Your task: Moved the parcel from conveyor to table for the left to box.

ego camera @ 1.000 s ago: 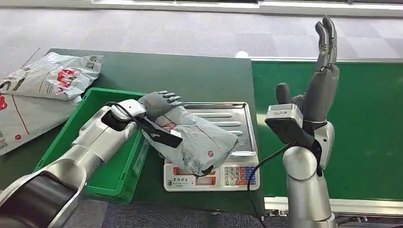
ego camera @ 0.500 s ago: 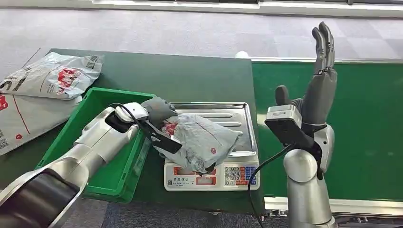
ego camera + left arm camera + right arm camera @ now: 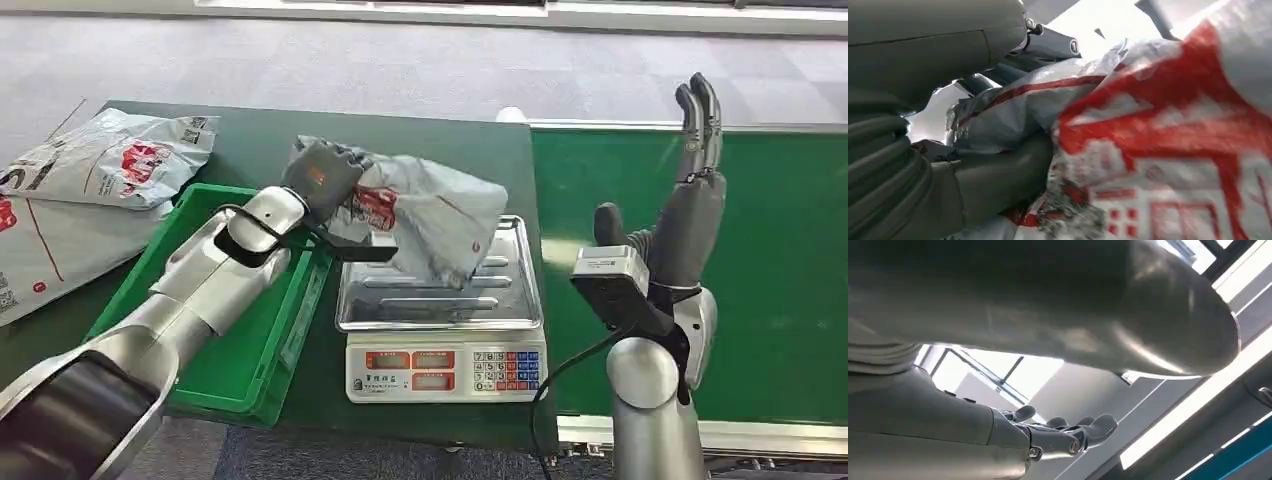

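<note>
parcel in the air above the scale, box not yet reached

the left hand (image 3: 322, 178) clutched a crumpled grey plastic mailer parcel with red print (image 3: 425, 213) by its near end and held it in the air over the steel tray of the white weighing scale (image 3: 440, 320). the far end of the parcel sagged toward the tray; whether it touched could not be told. in the left wrist view the fingers (image 3: 998, 175) bunched the wrinkled film (image 3: 1158, 150) tight against the palm. the green plastic crate (image 3: 215, 300) sat just beside the scale on the dark green table (image 3: 420, 150), under the left forearm. the right hand (image 3: 690, 200) stood raised over the green conveyor belt (image 3: 780, 280), fingers straight and apart, grasping nothing.

the grip took only one end of a slippery, floppy bag, so the film could slide out during the swing toward the crate. the hanging end could also drag on the scale tray or catch the crate's rim, leaving the parcel draped over the edge.
</note>
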Motion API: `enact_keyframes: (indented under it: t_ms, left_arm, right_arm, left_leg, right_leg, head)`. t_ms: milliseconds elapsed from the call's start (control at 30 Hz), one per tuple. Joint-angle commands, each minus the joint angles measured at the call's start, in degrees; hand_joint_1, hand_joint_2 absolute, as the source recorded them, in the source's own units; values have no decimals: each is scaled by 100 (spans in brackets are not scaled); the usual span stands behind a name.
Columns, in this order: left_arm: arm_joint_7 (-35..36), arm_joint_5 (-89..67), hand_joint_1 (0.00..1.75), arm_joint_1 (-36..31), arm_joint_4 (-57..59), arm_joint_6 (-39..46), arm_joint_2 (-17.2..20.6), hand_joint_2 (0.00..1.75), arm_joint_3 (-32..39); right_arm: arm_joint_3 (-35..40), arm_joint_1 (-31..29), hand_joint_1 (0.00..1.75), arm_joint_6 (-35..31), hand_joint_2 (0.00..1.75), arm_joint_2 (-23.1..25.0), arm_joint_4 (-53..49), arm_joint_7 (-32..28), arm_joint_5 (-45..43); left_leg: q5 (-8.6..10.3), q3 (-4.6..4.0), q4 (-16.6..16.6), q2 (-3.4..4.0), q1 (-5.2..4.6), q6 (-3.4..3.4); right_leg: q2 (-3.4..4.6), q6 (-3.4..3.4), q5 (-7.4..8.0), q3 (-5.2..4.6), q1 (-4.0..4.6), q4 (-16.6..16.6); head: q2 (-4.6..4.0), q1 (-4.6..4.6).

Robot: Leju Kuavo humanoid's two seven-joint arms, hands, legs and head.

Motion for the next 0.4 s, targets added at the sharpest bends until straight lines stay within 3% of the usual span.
enact_keyframes:
  t_ms: [33, 133, 300, 400]
  left_arm:
    - [681, -1369, 175, -368, -1673, -653, 605, 175, 2002]
    - [966, -1369, 175, -438, -1209, -666, 800, 175, 1863]
    - [968, -1369, 175, -464, -1074, -541, 780, 175, 1857]
    - [1822, -1369, 175, -789, 32, -1503, 1155, 175, 1139]
  right_arm:
    - [-450, 276, 0, 27, 0, 321, -239, -105, 114]
    - [-429, 203, 0, 3, 0, 346, -56, -106, 123]
    - [-424, 197, 0, -22, 0, 333, -28, -118, 120]
    - [-409, 63, 0, 80, 0, 403, 163, -180, 87]
  left_leg:
    - [-6, -9, 6, 24, 5, -4]
    - [-4, 0, -2, 38, 4, -7]
    - [7, 2, -8, 22, 14, -14]
    - [6, 1, -3, 22, 13, -15]
  right_leg:
    - [21, -10, 0, -16, 5, 6]
    - [32, -12, 3, -21, 5, 3]
    - [16, -12, 2, -10, 15, -5]
    - [20, -9, 1, -10, 13, 2]
  head:
    - [0, 0]
    - [0, 0]
    - [0, 0]
    - [0, 0]
